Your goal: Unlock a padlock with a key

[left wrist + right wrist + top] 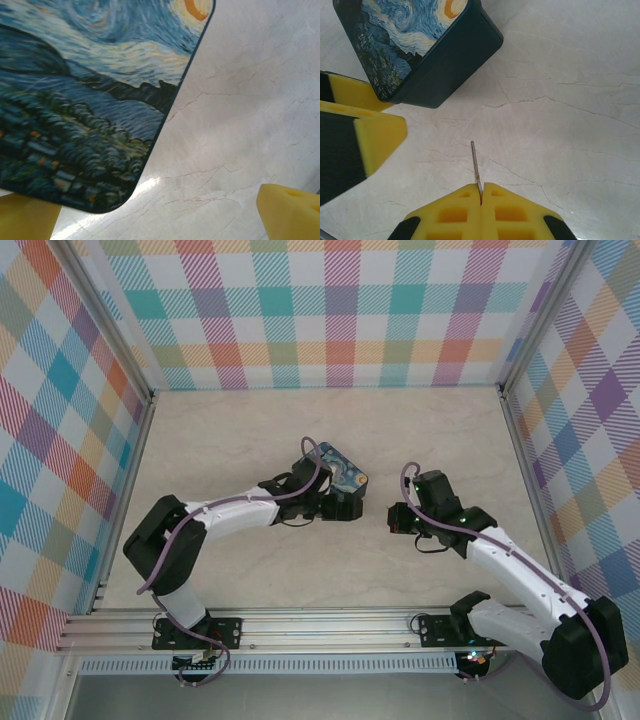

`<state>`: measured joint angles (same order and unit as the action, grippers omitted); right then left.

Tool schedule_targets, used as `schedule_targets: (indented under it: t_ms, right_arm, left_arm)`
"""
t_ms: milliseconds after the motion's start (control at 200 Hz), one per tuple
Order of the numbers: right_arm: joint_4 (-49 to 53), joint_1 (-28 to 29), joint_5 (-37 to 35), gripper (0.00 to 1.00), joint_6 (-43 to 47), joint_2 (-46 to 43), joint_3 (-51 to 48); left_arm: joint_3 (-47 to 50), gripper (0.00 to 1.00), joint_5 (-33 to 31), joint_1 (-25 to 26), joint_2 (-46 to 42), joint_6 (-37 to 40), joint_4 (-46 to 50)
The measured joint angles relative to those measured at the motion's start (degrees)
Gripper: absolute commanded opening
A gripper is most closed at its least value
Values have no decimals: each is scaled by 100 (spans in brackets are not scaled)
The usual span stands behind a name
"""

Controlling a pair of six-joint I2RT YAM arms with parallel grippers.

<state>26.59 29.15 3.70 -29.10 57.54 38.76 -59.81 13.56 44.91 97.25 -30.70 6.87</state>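
Observation:
The key (476,162) is a thin dark metal sliver that sticks out forward from my right gripper (481,192), which is shut on its base. It hovers over the marble table and points toward the Starry Night tin (420,45). My left gripper (160,220) is open, with one yellow finger (25,217) under the tin's corner edge and the other finger (292,210) out over bare table. From above, the left gripper (335,502) sits at the tin's (340,468) near side, and the right gripper (400,518) is a little to its right. The padlock is hidden.
Marble tabletop (300,430) with plaid walls on three sides. A metal rail (300,625) runs along the near edge. There is free table behind and to the right of the tin. The left gripper's yellow finger (375,135) is close to the left of the key.

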Motion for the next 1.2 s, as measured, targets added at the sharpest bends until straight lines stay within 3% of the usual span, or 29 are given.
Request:
schedule_targets:
  t_ms: [460, 620, 770, 920, 1200]
  right_arm:
    - [-199, 0, 48, 0, 2, -70, -4]
    - [-612, 0, 334, 0, 11, 66, 0]
    - [-1172, 0, 774, 0, 0, 662, 111]
    - [-1880, 0, 1187, 1, -114, 1438, 350]
    - [-2627, 0, 1495, 1, -369, 2559, 833]
  left_arm:
    - [7, 100, 140, 33, 133, -101, -660]
    - [398, 100, 74, -122, -470, -44, -708]
    - [962, 100, 79, -726, -1322, 74, -780]
    - [1528, 100, 122, -1237, -1541, 308, -1241]
    - [2332, 100, 153, -1436, -1534, 1134, -2234]
